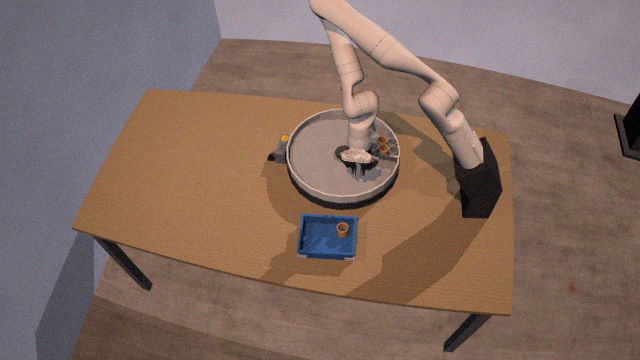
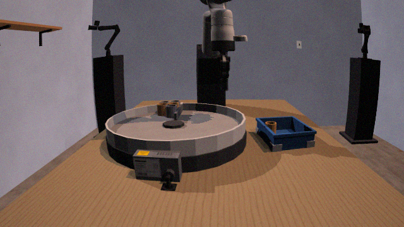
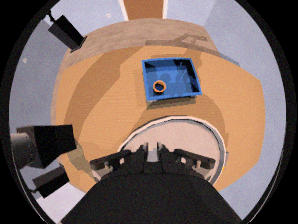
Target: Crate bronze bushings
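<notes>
The round grey turning table (image 1: 338,160) stands at mid-table. Two bronze bushings (image 1: 383,144) stand near its far right rim in a tight cluster with steel bushings (image 1: 393,146); in the exterior view the bronze ones (image 2: 161,108) and a steel one (image 2: 171,110) show at the back left. The blue crate (image 1: 327,236) holds one bronze bushing (image 1: 342,227), also seen from the wrist (image 3: 158,87). My gripper (image 1: 359,170) (image 2: 224,86) hangs high above the turning table's middle, pointing down, open a little with nothing between its fingers (image 3: 158,153).
A grey control box (image 2: 156,164) with a yellow label sits against the turning table's rim. A dark hub disc (image 2: 173,124) lies at the table's centre. The arm's black base block (image 1: 479,185) stands at the right. Black camera stands surround the table.
</notes>
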Controlling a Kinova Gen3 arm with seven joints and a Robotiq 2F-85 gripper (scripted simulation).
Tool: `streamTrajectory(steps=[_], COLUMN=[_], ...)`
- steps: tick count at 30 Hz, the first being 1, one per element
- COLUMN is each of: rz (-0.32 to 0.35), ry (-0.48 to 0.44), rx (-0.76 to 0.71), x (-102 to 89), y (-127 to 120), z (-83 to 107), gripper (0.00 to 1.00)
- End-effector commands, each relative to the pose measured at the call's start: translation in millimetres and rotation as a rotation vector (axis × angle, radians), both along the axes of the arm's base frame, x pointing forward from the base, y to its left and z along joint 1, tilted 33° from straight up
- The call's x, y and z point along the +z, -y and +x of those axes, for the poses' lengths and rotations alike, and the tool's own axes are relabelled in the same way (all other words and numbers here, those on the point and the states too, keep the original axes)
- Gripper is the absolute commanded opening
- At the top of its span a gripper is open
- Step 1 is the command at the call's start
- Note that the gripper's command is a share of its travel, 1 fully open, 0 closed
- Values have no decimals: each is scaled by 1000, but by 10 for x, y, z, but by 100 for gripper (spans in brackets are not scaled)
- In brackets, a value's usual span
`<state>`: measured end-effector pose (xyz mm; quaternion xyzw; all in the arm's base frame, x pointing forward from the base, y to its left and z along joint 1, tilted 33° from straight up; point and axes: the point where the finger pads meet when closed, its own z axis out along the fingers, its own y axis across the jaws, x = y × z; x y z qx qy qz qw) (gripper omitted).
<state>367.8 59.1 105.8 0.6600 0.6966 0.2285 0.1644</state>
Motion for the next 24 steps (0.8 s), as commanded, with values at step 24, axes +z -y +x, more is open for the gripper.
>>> streamTrajectory(steps=[24], rz=[2], ry=[25], rx=[-16], x=[-150], y=[1046], z=[41], gripper=[18])
